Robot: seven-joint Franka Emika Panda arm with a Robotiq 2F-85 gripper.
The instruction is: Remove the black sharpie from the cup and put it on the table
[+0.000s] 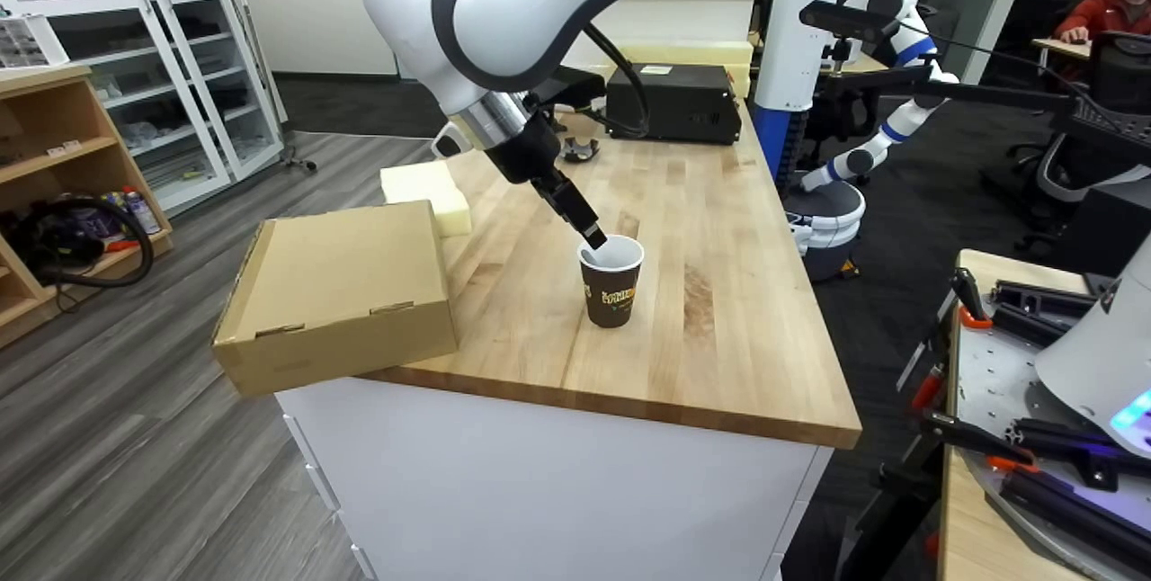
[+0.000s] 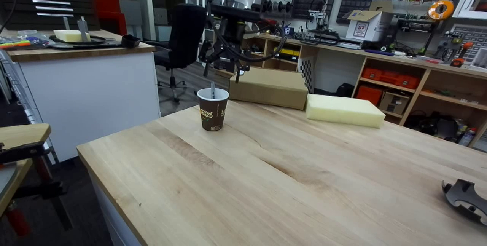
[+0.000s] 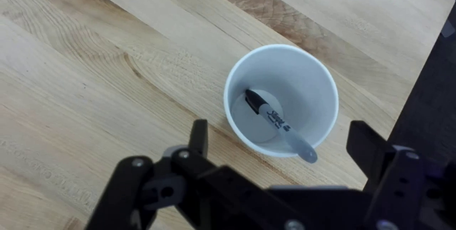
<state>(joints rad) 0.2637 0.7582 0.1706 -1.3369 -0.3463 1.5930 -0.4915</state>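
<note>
The cup (image 1: 611, 295) stands upright on the wooden table (image 1: 719, 356), with a white inside and a dark brown band; it also shows in an exterior view (image 2: 213, 114) and the wrist view (image 3: 310, 80). The black sharpie (image 3: 279, 121) leans inside it, black cap down at the bottom, grey end sticking out over the rim; its end shows above the cup (image 2: 213, 90). My gripper (image 2: 223, 74) is open and empty just above the cup. In the wrist view its fingers (image 3: 279, 130) are wide apart, on either side of the pen's end, touching nothing.
A cardboard box (image 1: 342, 266) and a yellow foam block (image 2: 344, 111) stand on the table near the cup. A dark curved part (image 2: 464, 202) and a black box (image 1: 674, 102) lie farther along it. The table's edge (image 1: 629, 408) is close to the cup.
</note>
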